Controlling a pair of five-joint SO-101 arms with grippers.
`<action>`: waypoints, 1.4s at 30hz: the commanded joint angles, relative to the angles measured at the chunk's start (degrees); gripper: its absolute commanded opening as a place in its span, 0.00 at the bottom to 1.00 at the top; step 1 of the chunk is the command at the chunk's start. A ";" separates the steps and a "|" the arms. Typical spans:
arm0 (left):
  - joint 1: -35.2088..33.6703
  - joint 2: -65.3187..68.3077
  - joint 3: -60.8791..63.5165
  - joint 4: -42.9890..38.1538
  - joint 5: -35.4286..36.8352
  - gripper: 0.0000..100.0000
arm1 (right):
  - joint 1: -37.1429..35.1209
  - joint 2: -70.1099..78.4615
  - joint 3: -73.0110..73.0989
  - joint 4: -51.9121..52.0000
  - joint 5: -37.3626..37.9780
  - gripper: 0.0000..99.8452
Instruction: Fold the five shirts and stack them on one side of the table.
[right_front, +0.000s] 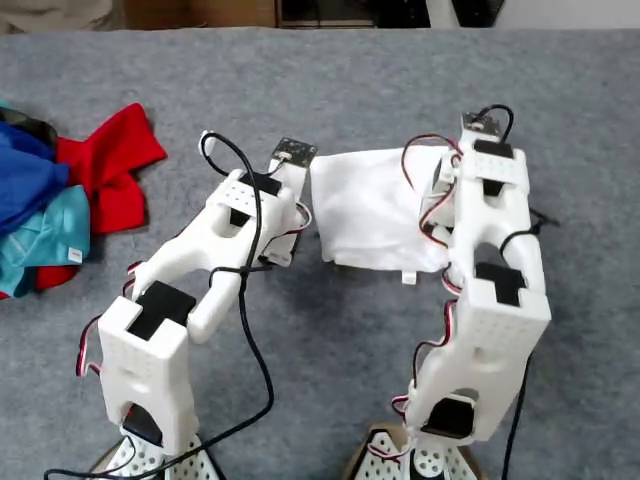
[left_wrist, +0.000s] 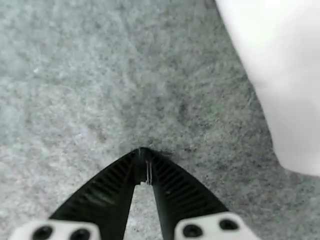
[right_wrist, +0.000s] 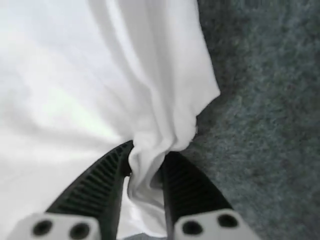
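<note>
A white shirt (right_front: 375, 210) lies partly folded on the grey table between the two arms. My right gripper (right_wrist: 146, 167) is shut on a bunched edge of this white shirt (right_wrist: 100, 75), at the shirt's right side in the high view. My left gripper (left_wrist: 144, 155) is shut with nothing in it, its tips close to the grey cloth, a little to the left of the white shirt (left_wrist: 280, 70). A heap of other shirts, red (right_front: 110, 165), dark blue (right_front: 25, 180) and teal (right_front: 50, 235), lies at the table's left edge.
The table is covered in grey felt (right_front: 330, 90). Both white arms stand at the near edge, with cables hanging over the left one (right_front: 245, 250). Open felt stretches behind the white shirt and along the far right.
</note>
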 joint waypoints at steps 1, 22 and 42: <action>-1.23 -1.19 0.35 -0.88 -0.09 0.02 | 0.13 0.04 -6.55 2.81 0.70 0.00; -2.20 -1.19 0.26 -1.76 -0.09 0.02 | 15.08 0.40 -24.22 5.54 12.66 0.00; -2.99 -1.19 0.35 -1.67 2.29 0.02 | 13.76 -0.04 -33.10 15.21 5.10 0.28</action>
